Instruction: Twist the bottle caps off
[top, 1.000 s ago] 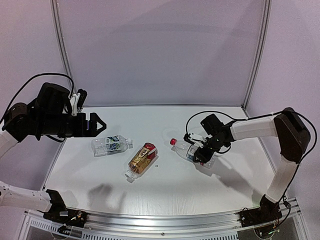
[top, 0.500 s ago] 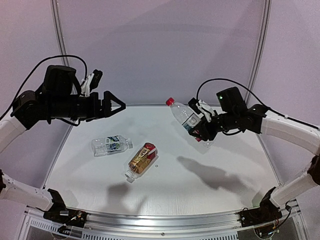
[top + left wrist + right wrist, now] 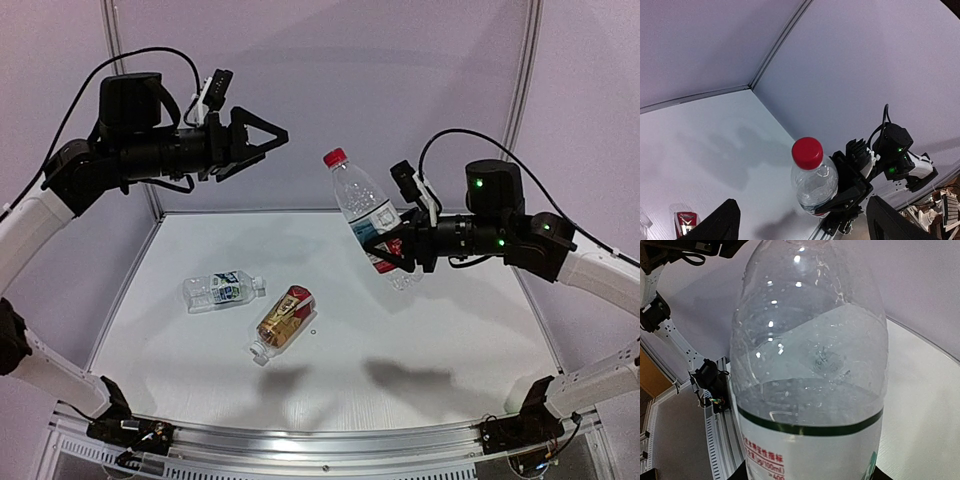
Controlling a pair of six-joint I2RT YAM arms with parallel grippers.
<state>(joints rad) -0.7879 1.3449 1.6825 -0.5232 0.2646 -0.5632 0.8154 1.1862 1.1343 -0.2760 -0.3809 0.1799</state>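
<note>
My right gripper (image 3: pixel 396 250) is shut on the lower body of a clear bottle (image 3: pixel 364 208) with a blue-white-red label, held in the air and tilted, its red cap (image 3: pixel 337 158) pointing up-left. My left gripper (image 3: pixel 272 146) hangs open to the left of that cap, apart from it. In the left wrist view the red cap (image 3: pixel 807 152) lies ahead between the open fingers (image 3: pixel 721 225). The bottle (image 3: pixel 810 365) fills the right wrist view. A green-blue labelled bottle (image 3: pixel 222 290) and an amber bottle (image 3: pixel 285 317) lie uncapped on the table.
A small ring-like bit (image 3: pixel 313 333) lies on the white table (image 3: pixel 430 340) beside the amber bottle. The back wall and metal corner posts (image 3: pixel 515 110) enclose the table. A metal rail (image 3: pixel 320 440) runs along the near edge.
My right arm lifted the red-capped bottle off the table and raised its cap end. My left arm rose and swung right toward the cap, gripper still open.
</note>
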